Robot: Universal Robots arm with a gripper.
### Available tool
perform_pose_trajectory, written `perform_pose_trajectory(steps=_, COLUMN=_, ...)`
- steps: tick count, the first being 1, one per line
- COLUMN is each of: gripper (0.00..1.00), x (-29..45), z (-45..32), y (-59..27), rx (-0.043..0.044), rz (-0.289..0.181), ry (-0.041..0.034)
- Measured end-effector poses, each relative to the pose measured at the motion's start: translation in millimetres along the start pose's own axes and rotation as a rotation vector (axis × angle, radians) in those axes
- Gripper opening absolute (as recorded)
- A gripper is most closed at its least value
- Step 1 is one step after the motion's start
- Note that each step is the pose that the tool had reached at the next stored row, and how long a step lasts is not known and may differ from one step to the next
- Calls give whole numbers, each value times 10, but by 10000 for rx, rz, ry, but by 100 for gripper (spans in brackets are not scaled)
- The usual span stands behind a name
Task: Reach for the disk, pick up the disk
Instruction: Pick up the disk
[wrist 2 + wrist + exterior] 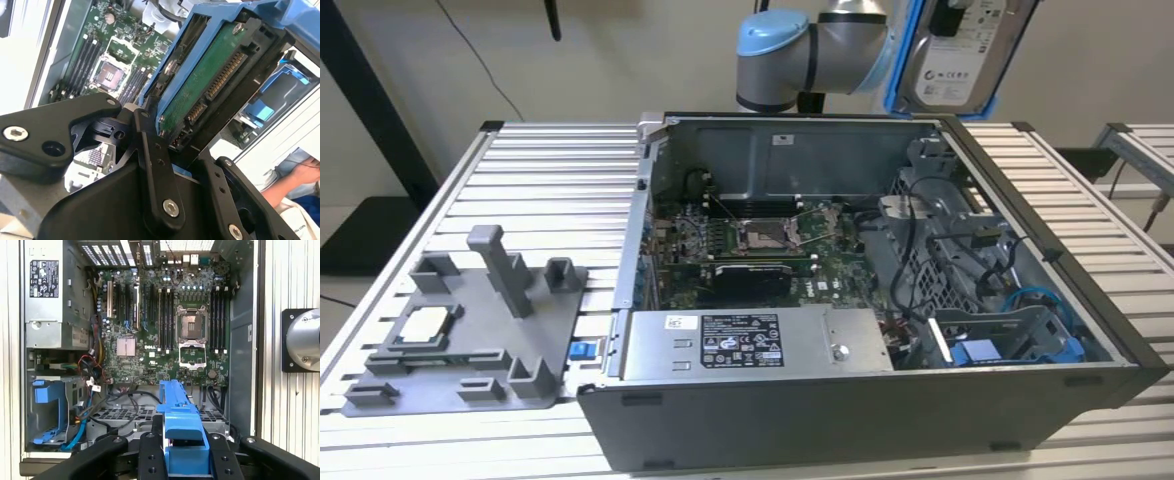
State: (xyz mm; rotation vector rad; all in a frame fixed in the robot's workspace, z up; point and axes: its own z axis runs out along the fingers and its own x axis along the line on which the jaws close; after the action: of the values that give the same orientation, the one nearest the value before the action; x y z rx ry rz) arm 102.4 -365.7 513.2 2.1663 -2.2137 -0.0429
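Observation:
The disk point(965, 52) is a silver hard drive with a white label in a bright blue bracket. It hangs upright in the air above the back right corner of the open computer case point(854, 420), beside the arm's wrist joint point(807, 50). In the second wrist view my gripper point(182, 150) is shut on the disk point(210, 85), whose green circuit board and connector face the camera. In the first wrist view the blue bracket's edge point(181, 425) stands between my two black fingers point(150, 455), over the case's drive-cage side.
The case lies open with the motherboard point(747, 235), a silver power supply box point(747, 342) and a blue drive bay point(1014, 345) inside. A grey fixture point(467, 335) holding a small square chip sits on the slatted table at the exterior view's left. A person's hand point(300, 172) is nearby.

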Motion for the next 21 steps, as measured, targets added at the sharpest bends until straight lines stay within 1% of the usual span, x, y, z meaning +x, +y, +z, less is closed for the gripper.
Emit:
perform_pose_trajectory(steps=12, gripper=0, x=50, z=2, y=-1, rx=0, rz=1, ry=0)
perform_pose_trajectory(steps=21, gripper=0, x=168, z=9, y=-4, rx=0, rz=0, ry=-1)
